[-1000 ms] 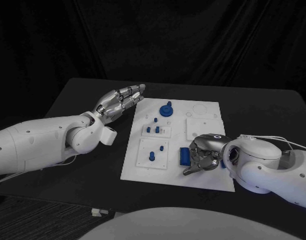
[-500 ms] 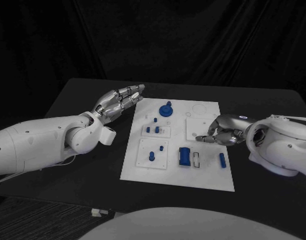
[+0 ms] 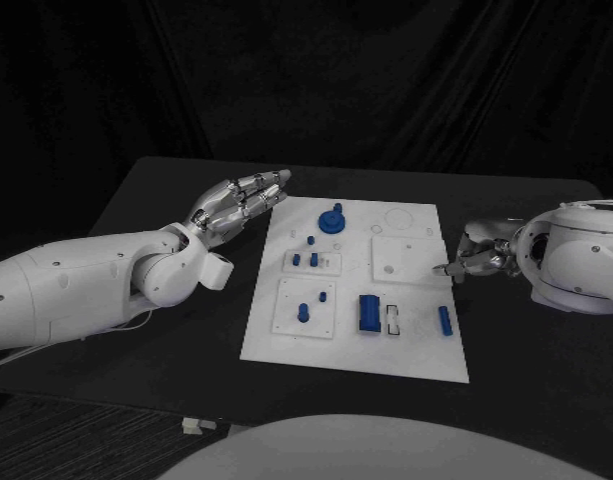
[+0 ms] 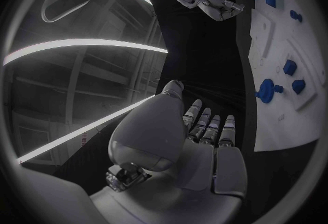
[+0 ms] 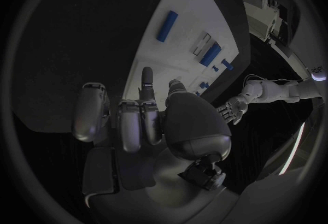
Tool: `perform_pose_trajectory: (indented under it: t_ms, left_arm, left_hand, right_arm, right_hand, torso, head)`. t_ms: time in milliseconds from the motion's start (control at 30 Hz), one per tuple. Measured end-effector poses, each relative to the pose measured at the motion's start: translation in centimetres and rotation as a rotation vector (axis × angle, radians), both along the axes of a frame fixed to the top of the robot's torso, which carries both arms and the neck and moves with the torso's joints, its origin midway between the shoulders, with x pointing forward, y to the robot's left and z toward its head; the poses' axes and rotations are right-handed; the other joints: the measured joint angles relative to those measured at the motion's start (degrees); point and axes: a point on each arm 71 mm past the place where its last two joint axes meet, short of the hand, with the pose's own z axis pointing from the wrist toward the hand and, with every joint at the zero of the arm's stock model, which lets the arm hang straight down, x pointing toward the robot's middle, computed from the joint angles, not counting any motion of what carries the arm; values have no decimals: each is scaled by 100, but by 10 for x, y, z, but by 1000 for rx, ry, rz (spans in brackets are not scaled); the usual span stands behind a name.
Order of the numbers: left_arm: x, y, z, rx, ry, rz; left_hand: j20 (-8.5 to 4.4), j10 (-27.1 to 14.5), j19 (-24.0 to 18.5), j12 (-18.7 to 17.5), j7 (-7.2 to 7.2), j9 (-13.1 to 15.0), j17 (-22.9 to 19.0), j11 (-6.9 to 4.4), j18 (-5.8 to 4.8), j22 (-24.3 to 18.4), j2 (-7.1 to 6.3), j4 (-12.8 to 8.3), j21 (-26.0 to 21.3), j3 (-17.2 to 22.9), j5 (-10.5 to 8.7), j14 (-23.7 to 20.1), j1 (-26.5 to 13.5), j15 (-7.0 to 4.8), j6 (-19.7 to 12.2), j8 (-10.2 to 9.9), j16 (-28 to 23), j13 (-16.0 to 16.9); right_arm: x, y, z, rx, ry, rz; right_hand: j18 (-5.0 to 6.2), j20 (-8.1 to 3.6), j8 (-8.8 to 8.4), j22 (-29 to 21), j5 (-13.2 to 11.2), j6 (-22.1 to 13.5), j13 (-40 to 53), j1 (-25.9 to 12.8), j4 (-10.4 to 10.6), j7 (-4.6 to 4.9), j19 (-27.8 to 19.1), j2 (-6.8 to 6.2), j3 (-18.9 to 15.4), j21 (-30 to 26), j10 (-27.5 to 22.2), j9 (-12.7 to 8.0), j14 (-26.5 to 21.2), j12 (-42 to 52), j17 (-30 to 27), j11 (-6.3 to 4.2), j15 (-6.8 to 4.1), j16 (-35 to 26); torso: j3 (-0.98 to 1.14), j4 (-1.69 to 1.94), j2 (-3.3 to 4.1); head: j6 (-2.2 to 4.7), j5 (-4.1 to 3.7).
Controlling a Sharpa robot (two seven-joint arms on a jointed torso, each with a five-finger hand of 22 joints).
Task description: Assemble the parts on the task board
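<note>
Clearly the right hand [image 3: 482,257] is the nearer one to the loose work: it hovers just off the task board's [image 3: 410,355] right edge, over the black bench [image 3: 537,350], and the small blue bar [image 3: 445,320] lies on the board toward the robot and slightly inboard of it, its long axis running roughly along the board's length. A larger blue block [image 3: 370,314] sits further inboard, beside a pale slotted fixture. That hand holds nothing; its fingers look partly curled with one stretched out toward the board. The left hand [image 3: 238,204] hangs beyond the board's far left corner, flat, fingers straight and close together, also empty, near the round blue knob [image 3: 334,220]. Reaching the bar would probably mean drawing the right hand back and inward.
</note>
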Motion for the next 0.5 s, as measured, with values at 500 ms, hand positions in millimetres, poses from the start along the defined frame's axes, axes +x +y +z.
perform_pose_trajectory:
  t_ms: [500]
  left_arm:
    - [0, -1, 0, -1, 0, -1]
  left_hand:
    - [0, 0, 0, 22, 1, 6, -1, 0, 0, -1, -23, -16, 0, 16, 23, 0, 23, 0, 82, 23, 0, -1]
  right_arm:
    - [-5, -1, -7, -74, 56, 13]
  right_hand:
    - [-1, -64, -72, 0, -570, 390, 1, 432, -192, -103, 22, -40, 80, -98, 10, -168, 11, 0, 0, -110, -96, 0]
  torso:
    - [4, 4, 22]
  head:
    - [0, -87]
